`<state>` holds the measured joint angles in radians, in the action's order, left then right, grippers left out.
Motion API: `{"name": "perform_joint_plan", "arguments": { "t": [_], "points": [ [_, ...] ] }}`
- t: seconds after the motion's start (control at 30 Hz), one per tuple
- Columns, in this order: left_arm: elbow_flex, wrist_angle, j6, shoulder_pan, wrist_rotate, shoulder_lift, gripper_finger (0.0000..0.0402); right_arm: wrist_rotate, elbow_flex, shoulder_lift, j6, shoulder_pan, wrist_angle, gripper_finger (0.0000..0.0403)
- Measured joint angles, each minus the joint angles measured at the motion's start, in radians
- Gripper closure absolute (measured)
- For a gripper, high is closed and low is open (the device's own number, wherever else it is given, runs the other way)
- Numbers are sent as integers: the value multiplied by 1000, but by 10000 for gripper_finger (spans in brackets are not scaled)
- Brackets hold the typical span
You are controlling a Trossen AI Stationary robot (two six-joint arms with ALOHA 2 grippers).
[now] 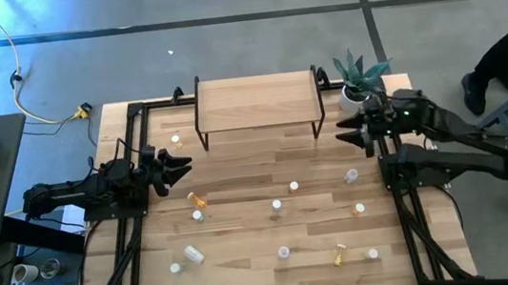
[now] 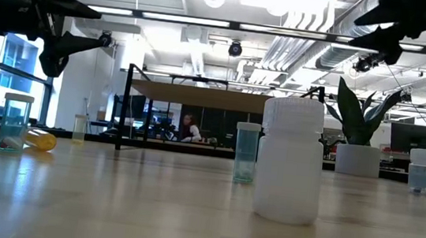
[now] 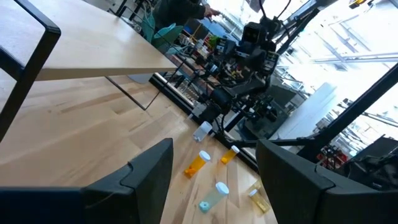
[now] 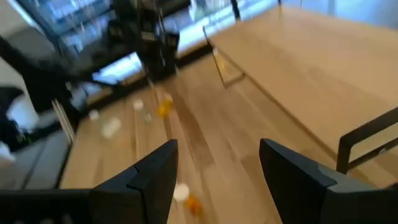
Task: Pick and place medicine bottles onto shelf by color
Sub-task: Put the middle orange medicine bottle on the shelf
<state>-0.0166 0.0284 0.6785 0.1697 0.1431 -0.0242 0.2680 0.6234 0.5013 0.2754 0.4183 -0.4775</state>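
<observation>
We see both claws spread, empty — left gripper [image 1: 183, 163] nearest orange bottle [image 1: 198, 199], lying flat just below; right gripper [image 1: 344, 131] by shelf [image 1: 256, 99].

We see a potted green plant [image 1: 359, 80] in a white pot at the table's [image 1: 239, 178] far right corner. A white cable [image 1: 34, 108] trails across the grey floor. A person's dark-clothed leg [image 1: 503, 56] shows at the right edge.

Bare shelf [image 1: 255, 96] top, open to approach from above; scattered medicine bottles [image 1: 278, 206] crowding the table [image 1: 237, 164] in front; potted plant [image 1: 358, 81] blocking the shelf's right end.
</observation>
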Motion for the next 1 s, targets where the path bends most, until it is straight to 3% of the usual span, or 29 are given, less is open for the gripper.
{"name": "perform_joint_plan", "arguments": {
  "t": [0.37, 0.67, 1.0],
  "points": [
    [0, 0, 0, 0, 1, 0, 181, -9, 13, 277, -81, -178, 31, 185],
    [0, 0, 0, 0, 3, 0, 181, -131, 13, 465, -192, -355, 202, 185],
    [0, -1, 0, 0, 3, 0, 181, -201, 13, 648, -211, -445, 318, 185]
  ]
}}
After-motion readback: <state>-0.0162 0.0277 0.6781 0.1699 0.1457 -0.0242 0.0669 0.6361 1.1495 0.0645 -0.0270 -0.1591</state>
